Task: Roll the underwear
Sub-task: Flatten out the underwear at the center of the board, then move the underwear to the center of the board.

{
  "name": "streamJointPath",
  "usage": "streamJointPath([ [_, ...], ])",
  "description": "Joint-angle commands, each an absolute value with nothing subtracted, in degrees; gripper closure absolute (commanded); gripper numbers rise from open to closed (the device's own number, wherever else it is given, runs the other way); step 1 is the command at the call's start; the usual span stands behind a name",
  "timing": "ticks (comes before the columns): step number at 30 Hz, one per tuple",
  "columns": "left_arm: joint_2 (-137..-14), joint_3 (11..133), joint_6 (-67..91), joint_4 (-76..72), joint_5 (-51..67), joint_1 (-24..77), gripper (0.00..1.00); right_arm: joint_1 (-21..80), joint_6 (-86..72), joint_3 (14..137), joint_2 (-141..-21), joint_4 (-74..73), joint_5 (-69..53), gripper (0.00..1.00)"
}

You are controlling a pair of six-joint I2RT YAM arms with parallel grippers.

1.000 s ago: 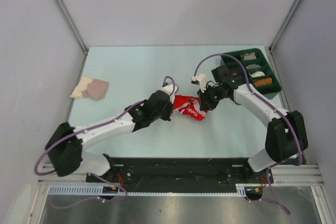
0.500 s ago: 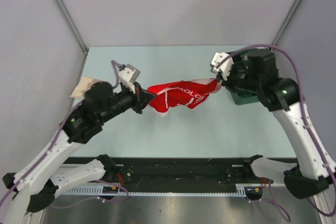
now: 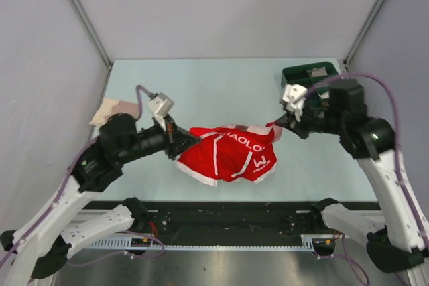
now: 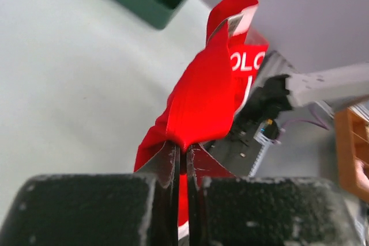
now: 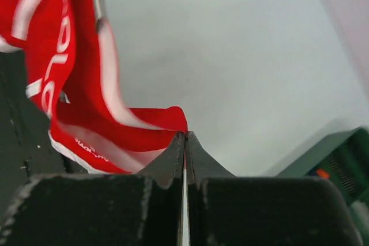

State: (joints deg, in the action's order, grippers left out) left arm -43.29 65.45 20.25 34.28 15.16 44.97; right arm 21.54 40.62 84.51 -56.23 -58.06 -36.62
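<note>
Underwear [image 3: 231,155] held spread between both tools over desk [image 3: 201,85], lower part sagging. Left tool [image 3: 179,140] clamped on one waistband corner, right tool [image 3: 278,125] clamped on other. Likely light, limp, creases easily; thicker waistband edge looks safest hold

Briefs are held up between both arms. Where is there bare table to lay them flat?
Widest bare patch: the far middle of the table, bordered by the folded cloth at left and the green compartment tray at right. Crowded: the centre, where the left tool and right tool stretch the underwear.
</note>
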Motion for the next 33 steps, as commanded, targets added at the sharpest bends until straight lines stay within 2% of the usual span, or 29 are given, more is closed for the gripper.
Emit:
streamJointPath([
  [1, -55.16, 59.87, 23.55, 23.26, 14.48, 39.22, 1.00, 21.01, 31.12, 75.69, -71.67, -43.99, -28.57, 1.00],
  [4, -70.01, 58.36, 25.84, 13.94, 14.16, 31.57, 1.00, 18.73, 26.73, 75.06, -84.31, -34.24, -24.09, 1.00],
  [5, -79.36, 59.40, 26.10, 12.84, 12.93, 29.81, 0.96, 18.29, 25.85, 75.15, -87.07, -31.67, -22.78, 1.00],
  [6, -83.89, 62.89, 26.36, 11.53, 12.22, 26.49, 0.83, 17.50, 25.40, 75.32, -89.54, -29.29, -18.94, 1.00],
  [7, -88.11, 65.71, 26.28, 10.64, 11.35, 25.15, 0.71, 17.14, 25.49, 75.93, -94.52, -27.01, -17.50, 0.94],
  [8, -96.07, 68.96, 26.11, 10.90, 11.16, 24.01, 0.67, 16.70, 25.49, 78.11, -96.40, -27.24, -16.71, 0.89],
  [9, -98.41, 75.87, 25.76, 11.51, 10.73, 22.86, 0.61, 15.57, 25.58, 79.18, -97.72, -27.77, -17.31, 0.89],
  [10, -100.53, 79.33, 24.19, 14.12, 9.50, 22.85, 0.42, 15.03, 25.92, 79.89, -98.26, -29.25, -18.36, 0.84],
  [12, -101.95, 87.23, 22.51, 16.86, 5.90, 22.94, 0.32, 14.24, 27.15, 79.81, -96.60, -30.14, -20.91, 0.76],
  [13, -101.08, 88.41, 20.50, 18.53, 5.11, 22.94, 0.27, 14.06, 29.33, 79.46, -95.72, -30.93, -22.05, 0.68],
  [15, -96.45, 87.29, 18.56, 19.07, 2.55, 22.94, 0.21, 13.62, 31.98, 78.06, -92.91, -31.72, -26.35, 0.59],
  [16, -94.59, 85.80, 16.72, 19.59, 2.29, 22.85, 0.15, 13.36, 33.56, 77.52, -91.86, -32.42, -27.67, 0.49],
  [18, -89.85, 78.19, 15.30, 19.43, 3.06, 22.85, 0.11, 13.18, 42.14, 76.56, -90.19, -35.23, -35.74, 0.39],
  [19, -84.60, 74.83, 14.25, 18.38, 4.03, 22.85, 0.09, 13.62, 46.89, 76.29, -89.83, -40.81, -39.16, 0.31],
  [20, -82.03, 71.40, 13.89, 18.02, 5.00, 22.85, 0.09, 14.32, 59.81, 76.03, -89.74, -44.61, -44.51, 0.27],
  [22, -73.80, 61.73, 12.93, 18.02, 6.59, 22.85, 0.07, 16.60, 76.65, 75.24, -91.31, -60.62, -46.23, 0.27],
  [24, -67.45, 53.93, 12.22, 18.80, 5.81, 22.76, 0.03, 20.99, 85.58, 72.70, -92.11, -61.10, -41.68, 0.30],
  [29, -45.59, 45.36, 11.77, 21.09, 3.61, 21.71, 0.00, 27.59, 79.99, 63.56, -90.79, -47.13, -31.13, 0.37],
  [33, -35.80, 39.57, 14.41, 20.22, 5.71, 21.53, 0.00, 28.65, 75.77, 62.14, -91.93, -41.58, -27.78, 0.41],
])
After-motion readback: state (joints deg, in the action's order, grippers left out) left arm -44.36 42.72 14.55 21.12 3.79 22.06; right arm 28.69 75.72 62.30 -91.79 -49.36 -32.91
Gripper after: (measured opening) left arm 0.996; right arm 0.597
